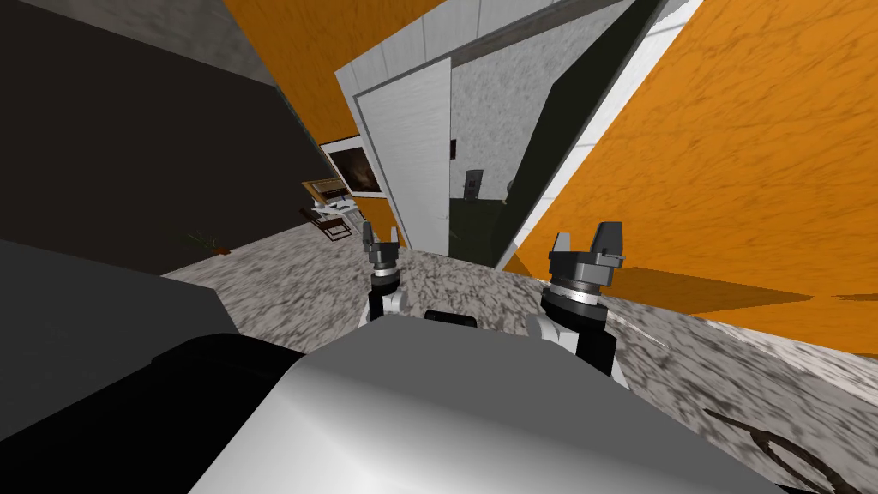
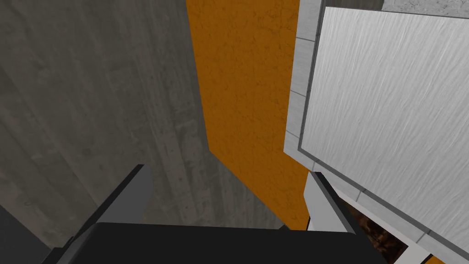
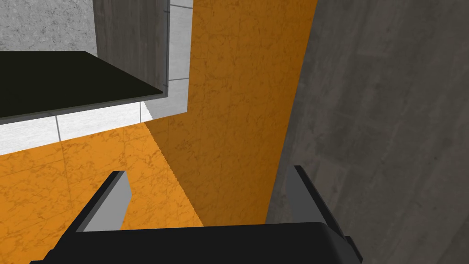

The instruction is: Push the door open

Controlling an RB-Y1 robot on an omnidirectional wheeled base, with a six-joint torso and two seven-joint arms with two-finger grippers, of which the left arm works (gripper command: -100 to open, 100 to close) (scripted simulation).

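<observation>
- Ahead of my left fingers stands the door [image 1: 407,146]: a pale grey panel with a fine brushed grain and a thin dark border, set in a frame [image 1: 386,60] of light grey tiles.
- Beside it, on the side of my right fingers, the opening shows a speckled grey wall [image 1: 489,111] beyond, and then a dark panel [image 1: 549,146] angled away. I cannot tell whether that dark panel is a second leaf.
- Orange walls [image 1: 729,171] flank the frame on both sides, and the floor [image 1: 480,283] under the arms is mottled grey.
- The left gripper [image 1: 381,233] is raised toward the pale panel. Its fingers stand spread about a third of the wrist view's width, with nothing between them. In the left wrist view the panel lies beyond one finger, apart from it.
- The right gripper [image 1: 587,231] is up beside the left one, nearer the dark panel. Its fingers are equally spread, grasp nothing and touch nothing.
</observation>
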